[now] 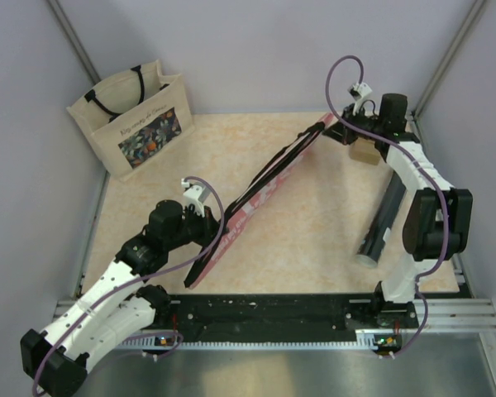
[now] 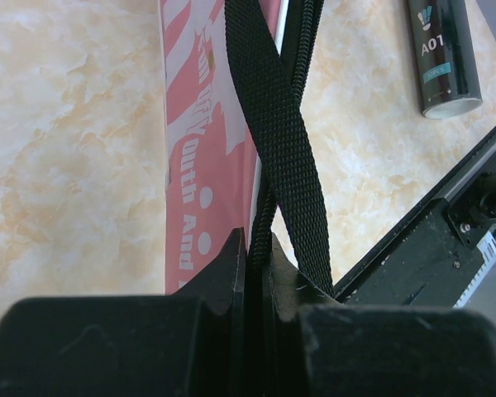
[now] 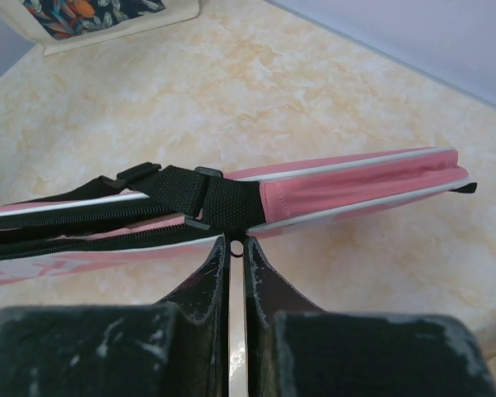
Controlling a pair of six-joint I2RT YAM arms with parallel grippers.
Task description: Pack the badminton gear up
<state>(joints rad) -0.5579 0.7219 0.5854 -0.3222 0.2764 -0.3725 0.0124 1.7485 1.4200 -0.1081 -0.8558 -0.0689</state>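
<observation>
The pink cover [image 1: 256, 203] lies diagonally across the worktop [image 1: 314, 248], from near left to far right, its inside hidden. The left end effector [image 2: 255, 248] is pressed together on the cover's near edge beside the black strap [image 2: 273, 124]. The right end effector [image 3: 237, 248] pinches the cover's far end at a small tab that is hard to make out. The dark tube [image 1: 382, 219] lies at the right, its far end behind the right arm.

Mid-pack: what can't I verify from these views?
- Rackets, shuttlecocks: in no view; whether they are inside the cover cannot be told.
- Tube: top view, far end behind the right arm; left wrist view, cut by the top edge.
- Tote contents: top view, hidden by its walls.
- Left fingers: left wrist view, what exactly they pinch is hidden between them.
</observation>
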